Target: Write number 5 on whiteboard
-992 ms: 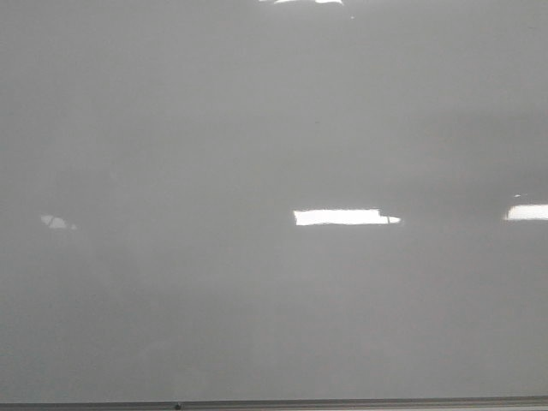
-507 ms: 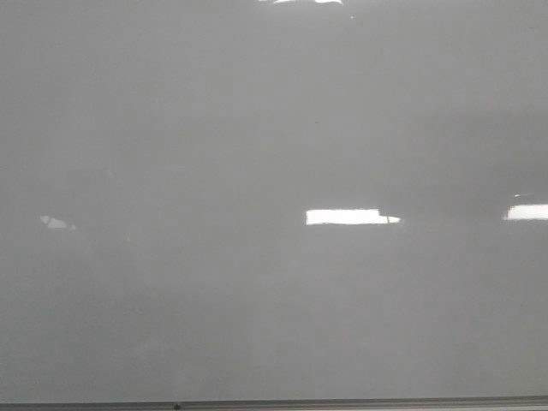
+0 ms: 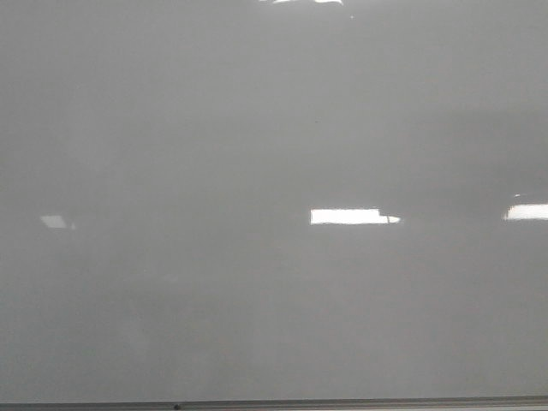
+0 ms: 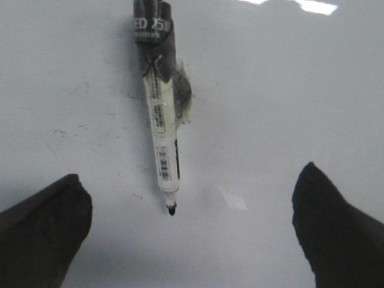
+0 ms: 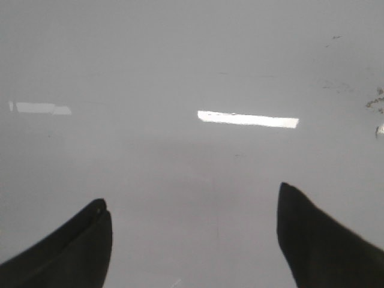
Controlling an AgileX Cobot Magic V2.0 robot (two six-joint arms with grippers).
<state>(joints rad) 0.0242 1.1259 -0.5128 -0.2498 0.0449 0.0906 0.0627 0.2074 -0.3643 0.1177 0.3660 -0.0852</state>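
Note:
The whiteboard (image 3: 257,128) fills the front view as a glossy pale grey surface. No number 5 shows on it in any view. In the left wrist view a white marker (image 4: 163,132) with a black cap end and a bare black tip lies on the whiteboard (image 4: 270,120). My left gripper (image 4: 191,171) is open, its dark fingers far apart, with the marker's tip between them and touching neither. My right gripper (image 5: 192,193) is open over bare whiteboard (image 5: 180,60), holding nothing. Neither arm appears in the front view.
A thin grey frame edge (image 3: 274,403) runs along the bottom of the front view. Bright light reflections (image 3: 353,217) lie on the board. Faint dark smudges (image 5: 375,99) mark the board in the right wrist view.
In the front view the middle bright reflection has grown shorter at its left end and the small left reflection has changed shape. Nothing else differs.

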